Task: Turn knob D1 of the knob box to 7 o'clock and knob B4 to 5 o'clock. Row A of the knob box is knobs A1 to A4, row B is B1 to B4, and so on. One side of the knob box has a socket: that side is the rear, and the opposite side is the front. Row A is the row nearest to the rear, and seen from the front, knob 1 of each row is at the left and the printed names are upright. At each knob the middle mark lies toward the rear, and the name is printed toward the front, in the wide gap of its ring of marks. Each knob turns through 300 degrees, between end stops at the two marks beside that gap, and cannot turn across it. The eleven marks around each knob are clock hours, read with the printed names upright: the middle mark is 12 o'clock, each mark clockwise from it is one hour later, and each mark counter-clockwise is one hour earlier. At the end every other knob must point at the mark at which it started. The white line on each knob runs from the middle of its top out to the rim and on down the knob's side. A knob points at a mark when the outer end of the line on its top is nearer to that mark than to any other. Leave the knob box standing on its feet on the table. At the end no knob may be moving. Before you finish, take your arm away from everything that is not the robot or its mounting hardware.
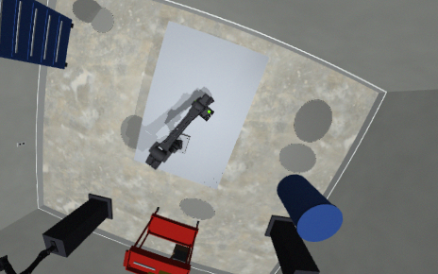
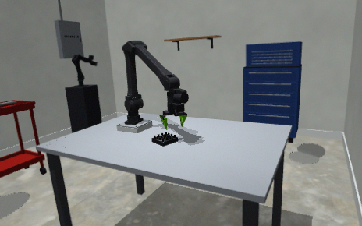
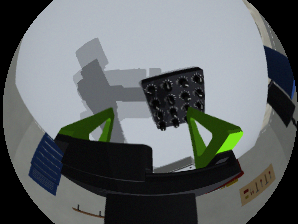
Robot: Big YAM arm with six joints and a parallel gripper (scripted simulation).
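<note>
Black jointed arm point(image 2: 152, 64), green triangular fingers

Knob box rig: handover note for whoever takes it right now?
Gripper: fully open, holds nothing, hanging above the table, over the far side of the knob box, touching no knob.
Knob box: standing flat on the table, in front of the arm's base plate.
Done: cannot confirm; knob lines and labels are too small to read in any view.
Left: check D1 against 7 o'clock and B4 against 5 o'clock, and turn whichever is off.
</note>
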